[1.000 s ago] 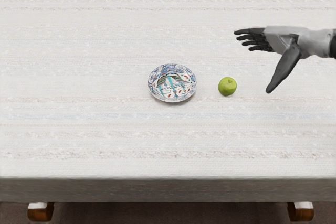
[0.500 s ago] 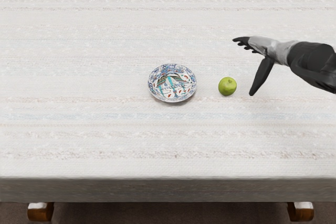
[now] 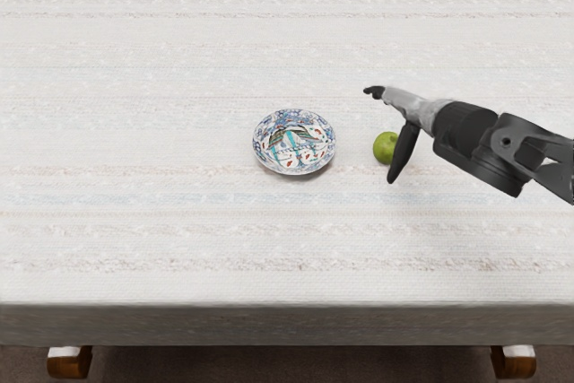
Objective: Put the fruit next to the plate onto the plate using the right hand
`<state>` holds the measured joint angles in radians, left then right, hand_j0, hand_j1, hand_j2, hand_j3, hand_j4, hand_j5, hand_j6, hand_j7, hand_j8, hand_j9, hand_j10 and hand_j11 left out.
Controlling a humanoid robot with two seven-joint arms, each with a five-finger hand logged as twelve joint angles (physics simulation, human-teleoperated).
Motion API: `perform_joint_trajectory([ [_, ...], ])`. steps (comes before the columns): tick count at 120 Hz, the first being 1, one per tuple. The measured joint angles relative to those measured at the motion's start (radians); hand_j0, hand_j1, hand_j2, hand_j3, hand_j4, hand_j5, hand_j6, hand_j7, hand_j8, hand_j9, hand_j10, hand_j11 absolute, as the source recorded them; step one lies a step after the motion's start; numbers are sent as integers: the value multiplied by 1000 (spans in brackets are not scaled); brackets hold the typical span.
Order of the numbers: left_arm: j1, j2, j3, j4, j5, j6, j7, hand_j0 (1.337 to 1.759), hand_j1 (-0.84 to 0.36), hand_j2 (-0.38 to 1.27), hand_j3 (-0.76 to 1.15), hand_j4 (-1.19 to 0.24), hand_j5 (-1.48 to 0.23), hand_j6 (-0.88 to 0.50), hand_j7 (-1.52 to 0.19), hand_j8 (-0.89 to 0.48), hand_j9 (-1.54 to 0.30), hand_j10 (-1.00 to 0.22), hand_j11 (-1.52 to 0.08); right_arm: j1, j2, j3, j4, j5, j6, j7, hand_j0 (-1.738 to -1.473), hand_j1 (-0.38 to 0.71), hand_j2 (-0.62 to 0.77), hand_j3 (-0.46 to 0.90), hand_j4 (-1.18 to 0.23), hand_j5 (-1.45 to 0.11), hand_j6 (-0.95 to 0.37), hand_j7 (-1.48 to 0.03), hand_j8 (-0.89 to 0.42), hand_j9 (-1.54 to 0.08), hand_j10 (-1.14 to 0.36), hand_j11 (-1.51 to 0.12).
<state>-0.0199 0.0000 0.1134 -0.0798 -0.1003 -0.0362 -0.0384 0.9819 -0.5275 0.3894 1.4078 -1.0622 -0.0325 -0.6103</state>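
One apple (image 3: 383,146) beside robot hand (image 3: 406,117)

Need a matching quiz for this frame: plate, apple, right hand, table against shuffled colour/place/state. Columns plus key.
Column 1
1. plate
2. apple
3. right hand
4. table

Column 2
A. green, on the table just right of the dish
B. open, thumb down across the fruit's right side
C. blue-patterned, mid-table, nothing on it
D. pale top, wooden feet at the bottom edge

Pairs: 1-C, 2-A, 3-B, 4-D
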Motion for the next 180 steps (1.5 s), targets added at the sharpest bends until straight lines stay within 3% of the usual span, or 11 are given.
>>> perform_joint_trajectory([
  [46, 0, 0, 0, 0, 0, 0, 0, 1658, 73, 46, 0, -230, -299, -231, -299, -230, -299, -230, -299, 1, 21, -53, -35, -3, -67, -1, -1658, -67, -45, 0, -239, -308, -241, -307, -240, -308, -239, -308],
  [113, 0, 0, 0, 0, 0, 0, 0, 1658, 73, 46, 0, -230, -299, -231, -299, -230, -299, -230, -299, -10, 42, -109, -90, -26, -123, -1, -1658, 64, -66, 0, -348, -449, -349, -449, -348, -449, -347, -449],
  [180, 0, 0, 0, 0, 0, 0, 0, 1658, 73, 46, 0, -230, -299, -231, -299, -230, -299, -230, -299, -6, 47, -124, -97, -36, -155, -1, -1658, 189, -87, 0, -451, -585, -451, -584, -440, -585, -451, -585],
])
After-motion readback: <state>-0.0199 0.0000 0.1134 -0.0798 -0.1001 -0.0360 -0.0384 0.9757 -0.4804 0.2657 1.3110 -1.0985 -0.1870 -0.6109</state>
